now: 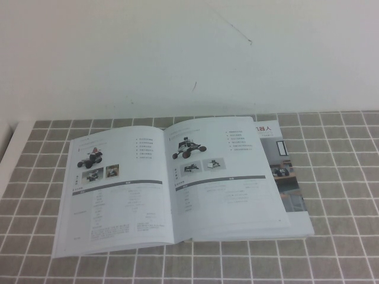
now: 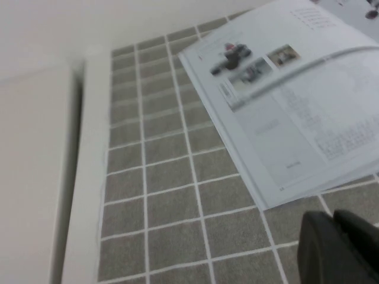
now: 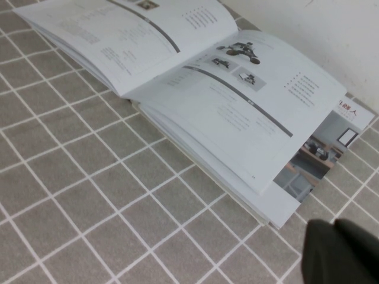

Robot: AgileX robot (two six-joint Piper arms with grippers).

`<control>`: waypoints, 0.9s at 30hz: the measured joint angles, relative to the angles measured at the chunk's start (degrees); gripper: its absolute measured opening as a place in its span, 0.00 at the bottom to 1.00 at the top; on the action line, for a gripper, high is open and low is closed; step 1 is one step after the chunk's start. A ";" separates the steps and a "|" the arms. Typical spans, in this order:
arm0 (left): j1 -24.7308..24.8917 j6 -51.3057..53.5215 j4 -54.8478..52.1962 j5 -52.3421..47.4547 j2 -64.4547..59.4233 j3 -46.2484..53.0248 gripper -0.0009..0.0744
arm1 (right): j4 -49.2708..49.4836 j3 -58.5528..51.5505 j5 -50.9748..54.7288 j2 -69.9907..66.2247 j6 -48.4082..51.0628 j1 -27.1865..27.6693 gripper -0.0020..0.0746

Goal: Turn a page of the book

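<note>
Lying open mid-surface: book, page flat. Peeking into wrist views only: left tool, state untellable; right tool, closed, empty.

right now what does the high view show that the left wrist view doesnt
Only the high view shows the whole open book: both facing pages, the right page with a dark wheeled vehicle, and the colourful cover edge poking out beyond it. Neither pincer appears there.

Only the left wrist view shows the left pincer, dark, hovering high over the tiles near the book's corner, plus the white ledge beside the mat.

Both share the left page and the grey tiled mat.
</note>
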State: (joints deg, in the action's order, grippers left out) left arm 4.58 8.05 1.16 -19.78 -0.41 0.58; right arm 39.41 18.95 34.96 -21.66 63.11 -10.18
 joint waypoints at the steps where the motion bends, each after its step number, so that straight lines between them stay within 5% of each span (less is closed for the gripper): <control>1: -1.14 -1.32 -0.14 0.20 0.48 0.00 0.01 | 0.10 0.00 0.00 0.00 0.00 0.00 0.02; 6: -5.29 -3.06 -0.74 0.20 1.00 0.00 0.01 | 0.44 0.00 0.00 0.00 0.00 0.00 0.02; 27: -5.29 -3.67 -1.16 0.20 1.12 0.00 0.01 | 0.51 0.00 0.00 0.72 0.00 0.00 0.02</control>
State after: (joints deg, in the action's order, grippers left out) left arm -0.71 4.38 0.00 -19.58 0.71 0.58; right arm 39.92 18.95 34.96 -20.94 63.11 -10.18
